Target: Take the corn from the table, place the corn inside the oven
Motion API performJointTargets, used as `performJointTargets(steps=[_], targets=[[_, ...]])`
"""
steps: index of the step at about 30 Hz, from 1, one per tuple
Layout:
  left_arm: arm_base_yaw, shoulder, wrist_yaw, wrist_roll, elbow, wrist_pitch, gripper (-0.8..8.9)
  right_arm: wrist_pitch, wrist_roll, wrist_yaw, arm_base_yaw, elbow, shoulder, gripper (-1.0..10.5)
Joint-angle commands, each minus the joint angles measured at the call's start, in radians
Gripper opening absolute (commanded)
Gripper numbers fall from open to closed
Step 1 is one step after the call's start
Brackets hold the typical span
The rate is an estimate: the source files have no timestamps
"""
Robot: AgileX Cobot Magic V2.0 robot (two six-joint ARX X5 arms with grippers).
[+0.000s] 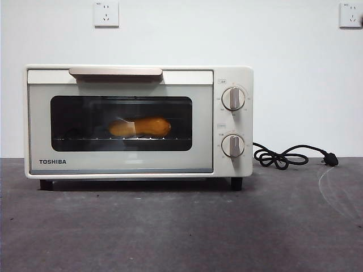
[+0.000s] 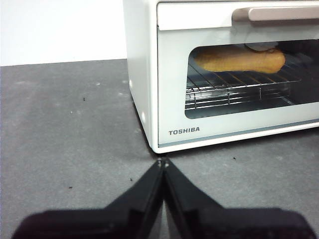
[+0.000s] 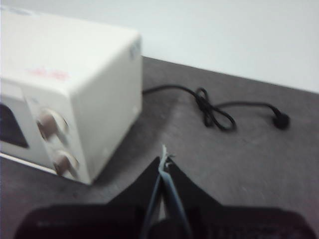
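The corn (image 1: 140, 127) lies on the wire rack inside the cream-white TOSHIBA oven (image 1: 119, 161), seen through the dark glass of the closed door. The left wrist view shows the corn (image 2: 239, 59) behind the window too. My left gripper (image 2: 163, 163) is shut and empty, low over the table (image 2: 70, 139) just off the oven's front left corner. My right gripper (image 3: 164, 160) is shut and empty, hanging over the table beside the oven's knob side (image 3: 99, 99). Neither gripper shows in the front view.
A black power cord (image 1: 283, 157) with its plug (image 1: 331, 160) lies coiled on the table to the right of the oven; the cord (image 3: 214, 112) also shows in the right wrist view. A white wall with two sockets stands behind.
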Motion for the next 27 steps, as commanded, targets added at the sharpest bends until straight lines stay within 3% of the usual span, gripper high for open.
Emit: performJointTargets(steps=[1, 6, 14, 27], targets=[[-0.003, -0.001, 0.0, 0.001, -0.008, 0.008, -0.04, 0.03, 0.021, 0.003, -0.038, -0.114, -0.095, 0.0], [-0.003, -0.001, 0.0, 0.001, -0.008, 0.008, -0.04, 0.066, 0.038, 0.016, -0.089, -0.269, -0.269, 0.0], [-0.003, -0.001, 0.0, 0.001, -0.008, 0.008, -0.04, 0.071, 0.146, 0.089, -0.105, -0.455, -0.507, 0.0], [-0.003, 0.0, 0.0, 0.001, -0.008, 0.007, -0.04, 0.059, 0.259, 0.095, -0.102, -0.61, -0.672, 0.0]])
